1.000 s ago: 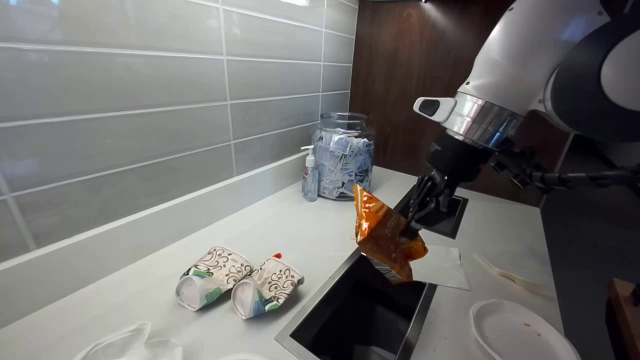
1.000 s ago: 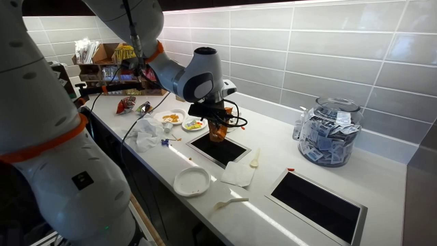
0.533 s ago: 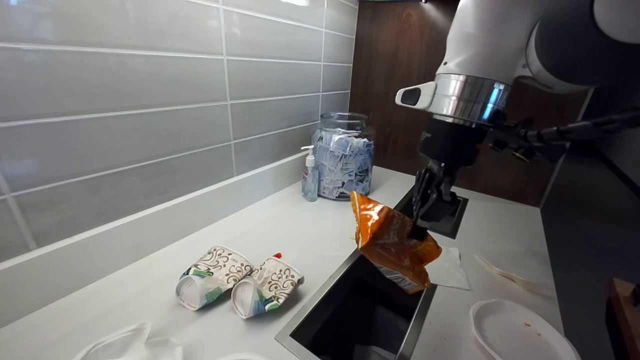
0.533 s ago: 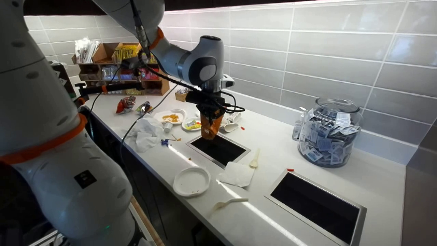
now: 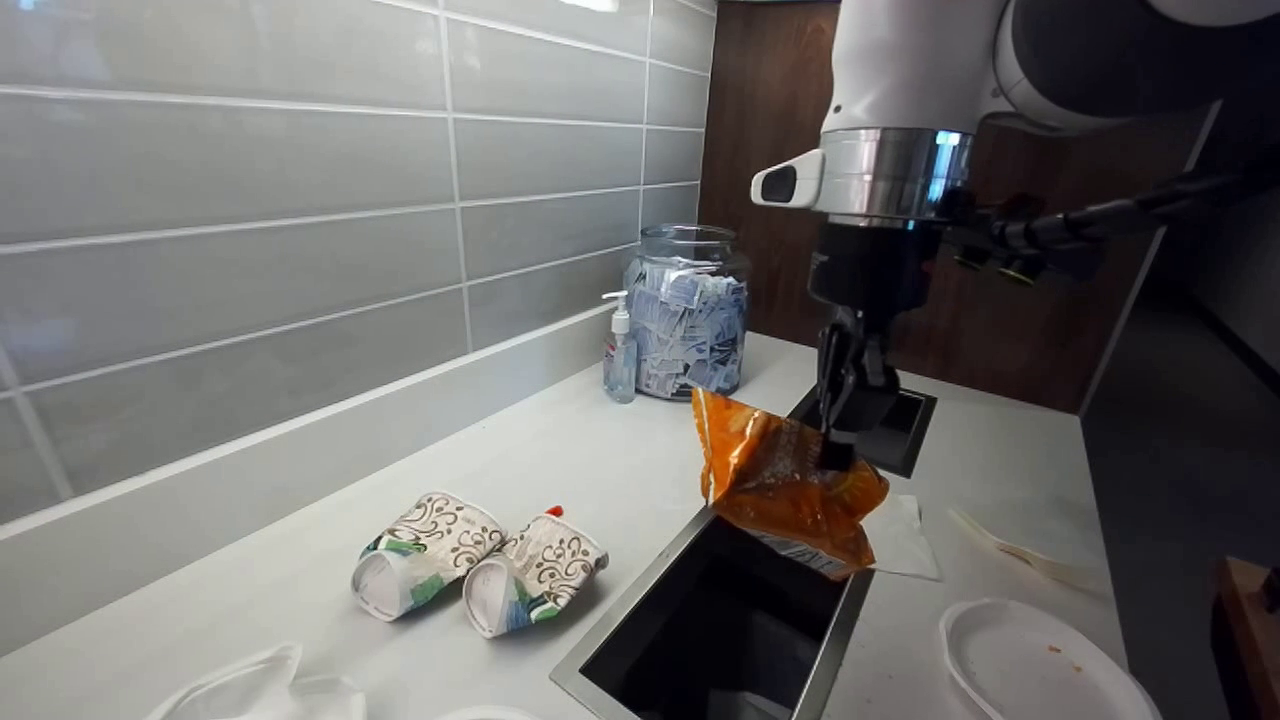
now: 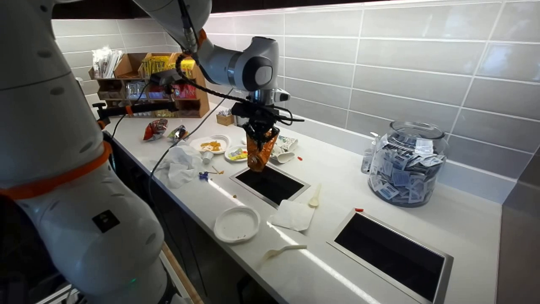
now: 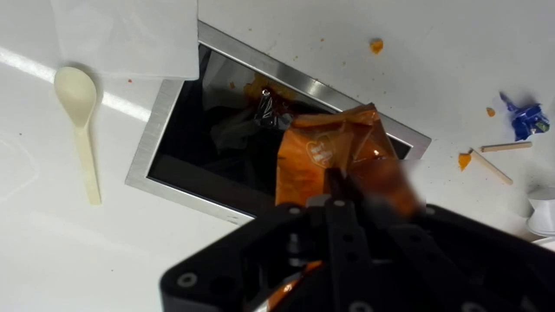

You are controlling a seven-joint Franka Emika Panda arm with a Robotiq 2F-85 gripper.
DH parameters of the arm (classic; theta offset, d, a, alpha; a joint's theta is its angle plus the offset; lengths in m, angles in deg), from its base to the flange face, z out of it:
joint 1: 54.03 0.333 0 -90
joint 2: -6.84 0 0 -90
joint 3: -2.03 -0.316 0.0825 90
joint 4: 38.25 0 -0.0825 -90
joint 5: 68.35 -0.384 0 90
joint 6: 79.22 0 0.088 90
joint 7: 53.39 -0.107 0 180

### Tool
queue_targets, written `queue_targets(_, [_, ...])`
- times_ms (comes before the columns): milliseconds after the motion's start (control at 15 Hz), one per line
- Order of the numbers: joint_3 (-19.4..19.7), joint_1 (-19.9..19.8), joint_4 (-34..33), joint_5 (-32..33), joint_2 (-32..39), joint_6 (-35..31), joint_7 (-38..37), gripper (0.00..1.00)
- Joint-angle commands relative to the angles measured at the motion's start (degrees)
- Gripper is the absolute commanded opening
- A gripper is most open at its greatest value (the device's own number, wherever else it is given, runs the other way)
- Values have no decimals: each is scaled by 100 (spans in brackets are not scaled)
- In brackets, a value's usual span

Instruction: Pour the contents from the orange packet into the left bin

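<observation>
My gripper (image 5: 838, 452) is shut on the orange packet (image 5: 760, 460), a crinkly shiny bag with brown patches. It points nearly straight down in both exterior views, and the packet hangs from its fingertips over the far part of the left bin (image 5: 638, 592). An exterior view also shows the gripper (image 6: 265, 142), the packet (image 6: 255, 159) and the left bin (image 6: 279, 185). In the wrist view the fingertips (image 7: 340, 177) press the packet (image 7: 299, 169) above the metal-rimmed opening (image 7: 155, 130). Dark wrapper and orange-brown bits lie inside the bin. The packet's mouth is not clear.
A white napkin (image 6: 293, 215) overlaps the bin's edge near a spoon (image 6: 315, 196). Paper cups (image 5: 535, 575) lie on the wall side. A plate (image 6: 237, 224), the smaller-looking opening (image 5: 905, 430), a glass jar (image 5: 690, 320) and a pump bottle (image 5: 620, 355) stand around. Crumbs (image 7: 376, 46) lie on the counter.
My gripper has turned from tilted to nearly upright. The packet has turned with it, staying held above the bin. Nothing else has visibly moved.
</observation>
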Motion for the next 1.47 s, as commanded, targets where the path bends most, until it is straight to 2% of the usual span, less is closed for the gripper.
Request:
queue_targets(0, [-35, 82, -444, 422, 334, 340, -320, 0])
queue_targets(533, [-65, 141, -853, 1019, 675, 367, -541, 0])
queue_targets(1400, [-59, 146, -1006, 1277, 791, 394, -646, 0])
